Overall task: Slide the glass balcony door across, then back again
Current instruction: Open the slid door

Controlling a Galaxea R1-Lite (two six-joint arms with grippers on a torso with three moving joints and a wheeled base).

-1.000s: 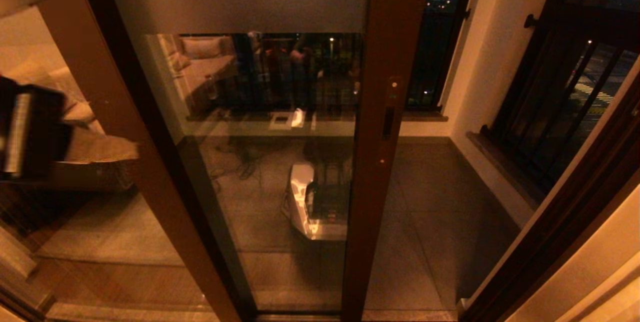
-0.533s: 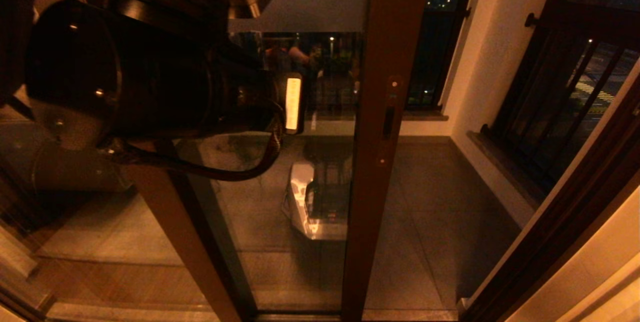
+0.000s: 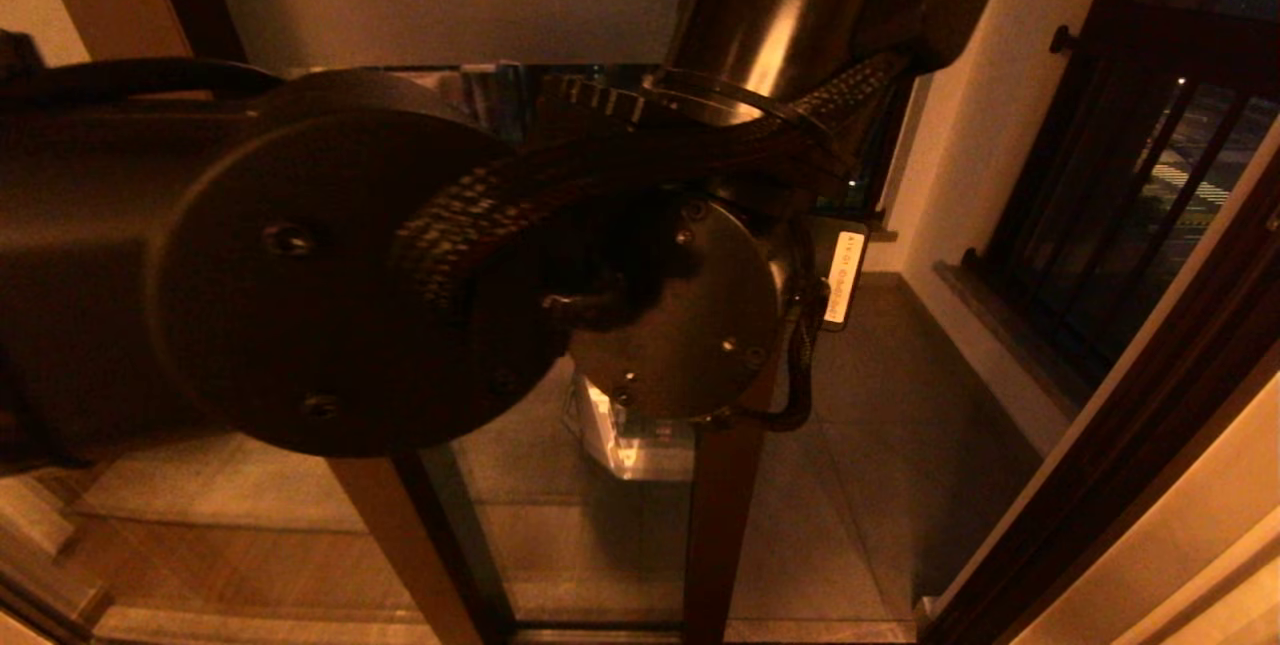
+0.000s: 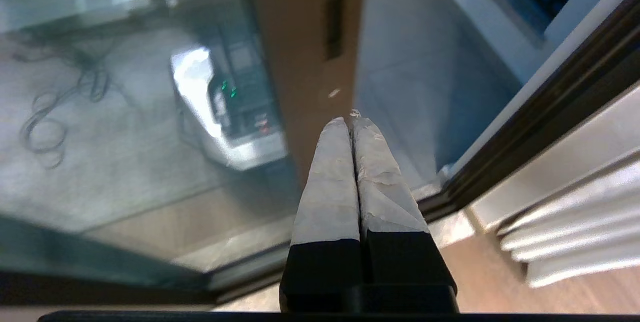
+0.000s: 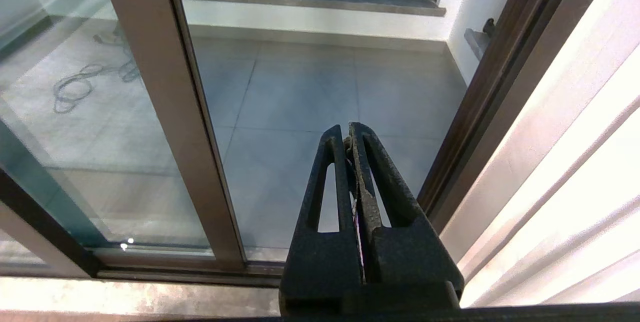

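Sliding is all ahead of you: left gripper (image 4: 351, 121), jaws clenched empty, nears the tall brown-framed glass balcony door (image 4: 305, 62)'s handle slot (image 4: 334, 22).

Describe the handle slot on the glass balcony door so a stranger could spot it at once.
Find the glass balcony door, the tall pane before the tiled balcony. Follow its brown upright stile at the open edge. The handle slot is the narrow dark vertical recess there, unlike the small pale dot below it.
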